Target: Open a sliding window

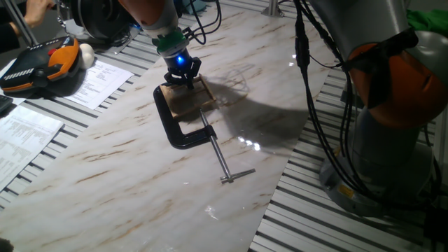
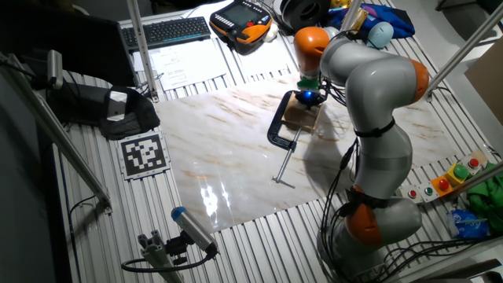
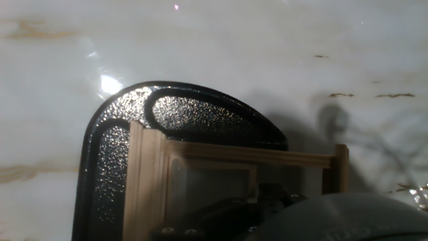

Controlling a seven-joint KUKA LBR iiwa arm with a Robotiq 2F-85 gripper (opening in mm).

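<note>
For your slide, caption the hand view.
Wooden sliding window held in a black C-clamp on marble table.

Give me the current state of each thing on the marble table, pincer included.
sliding window: flat on the marble, held in the clamp; open or shut cannot be told.
C-clamp: lying flat, jaw around the window's edge, screw reaching toward the table's middle.
pincer: down at the window's top; its fingers are shut.
marble table: glossy, showing lamp glare.

black C-clamp (image 1: pixel 183 126) hemming sliding window (image 1: pixel 187 98), marble tabletop (image 1: pixel 112 175) seemingly open
</note>
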